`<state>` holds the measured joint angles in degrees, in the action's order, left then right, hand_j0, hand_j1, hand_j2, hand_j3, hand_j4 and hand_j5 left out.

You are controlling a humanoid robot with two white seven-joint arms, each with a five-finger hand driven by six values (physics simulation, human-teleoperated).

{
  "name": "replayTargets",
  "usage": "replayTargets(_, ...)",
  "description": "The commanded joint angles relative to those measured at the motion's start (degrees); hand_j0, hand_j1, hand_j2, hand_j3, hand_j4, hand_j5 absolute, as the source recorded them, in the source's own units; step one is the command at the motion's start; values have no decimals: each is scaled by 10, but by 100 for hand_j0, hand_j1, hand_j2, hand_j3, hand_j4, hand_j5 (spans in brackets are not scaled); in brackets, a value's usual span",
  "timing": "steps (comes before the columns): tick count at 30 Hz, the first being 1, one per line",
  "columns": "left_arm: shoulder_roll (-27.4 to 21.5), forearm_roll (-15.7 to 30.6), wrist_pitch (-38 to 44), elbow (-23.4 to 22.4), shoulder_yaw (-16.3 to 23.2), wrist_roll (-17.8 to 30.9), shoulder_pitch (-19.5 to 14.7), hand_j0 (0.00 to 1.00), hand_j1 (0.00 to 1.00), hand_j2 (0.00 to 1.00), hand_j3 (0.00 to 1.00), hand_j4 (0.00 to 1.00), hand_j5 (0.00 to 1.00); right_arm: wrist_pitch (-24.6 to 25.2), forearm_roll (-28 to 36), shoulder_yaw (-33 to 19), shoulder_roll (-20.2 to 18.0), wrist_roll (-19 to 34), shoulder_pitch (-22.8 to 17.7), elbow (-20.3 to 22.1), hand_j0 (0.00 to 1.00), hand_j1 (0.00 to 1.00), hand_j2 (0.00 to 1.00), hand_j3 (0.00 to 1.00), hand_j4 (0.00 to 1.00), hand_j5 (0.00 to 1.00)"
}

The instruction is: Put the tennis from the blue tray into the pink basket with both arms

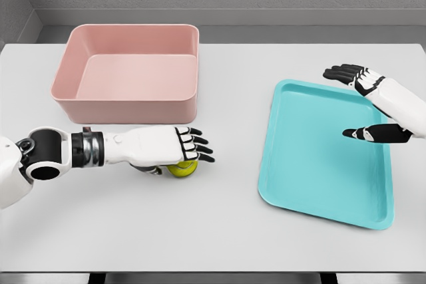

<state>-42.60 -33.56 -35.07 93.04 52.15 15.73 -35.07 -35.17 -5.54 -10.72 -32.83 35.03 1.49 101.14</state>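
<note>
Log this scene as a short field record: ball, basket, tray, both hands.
tennis ball: on the table, under the left hand, between basket and tray
pink basket: far left of table, nothing inside
blue tray: right side, nothing on it
left hand: over the ball, fingers draped on it; full grasp cannot be told
right hand: open, above the tray's far right edge
table: white

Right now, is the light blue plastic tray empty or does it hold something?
Empty: the light blue plastic tray shows only bare floor. The yellow-green tennis ball is on the white table, under the left hand.
</note>
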Motion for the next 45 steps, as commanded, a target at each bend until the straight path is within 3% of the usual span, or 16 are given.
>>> replayTargets(1, 0, 3, 1, -4, 1, 0, 0, 99, 99, 99, 99, 99, 99, 2, 4, 0, 0, 0, 0, 0, 100, 100, 100, 100, 100, 100)
replayTargets(8, 1, 3, 1, -16, 19, 0, -5, 97, 97, 97, 97, 97, 97, 2, 4, 0, 0, 0, 0, 0, 100, 100, 100, 100, 100, 100)
replayTargets(10, 1, 2, 1, -23, 20, 1, -5, 93, 93, 93, 93, 93, 93, 2, 4, 0, 0, 0, 0, 0, 100, 100, 100, 100, 100, 100)
replayTargets(12, 1, 3, 1, -23, 20, 11, -5, 79, 79, 79, 79, 79, 79, 2, 4, 0, 0, 0, 0, 0, 100, 100, 100, 100, 100, 100)
replayTargets(14, 1, 3, 1, -23, 20, 15, -5, 72, 72, 72, 72, 72, 72, 2, 4, 0, 0, 0, -1, 0, 100, 100, 100, 100, 100, 100)
replayTargets(20, 1, 4, 1, -23, 21, 19, -11, 58, 58, 58, 58, 58, 58, 2, 4, 0, 0, 0, 0, 0, 100, 100, 100, 100, 100, 100)
replayTargets(31, 2, 17, 1, -19, 20, 19, -25, 58, 58, 58, 58, 58, 58, 2, 4, -1, 0, 0, 0, 0, 100, 100, 100, 100, 100, 100)
replayTargets(45, -7, 79, 1, -2, 17, 19, -69, 59, 59, 59, 59, 59, 59, 2, 4, -1, 0, 0, 0, 0, 100, 100, 100, 100, 100, 100)
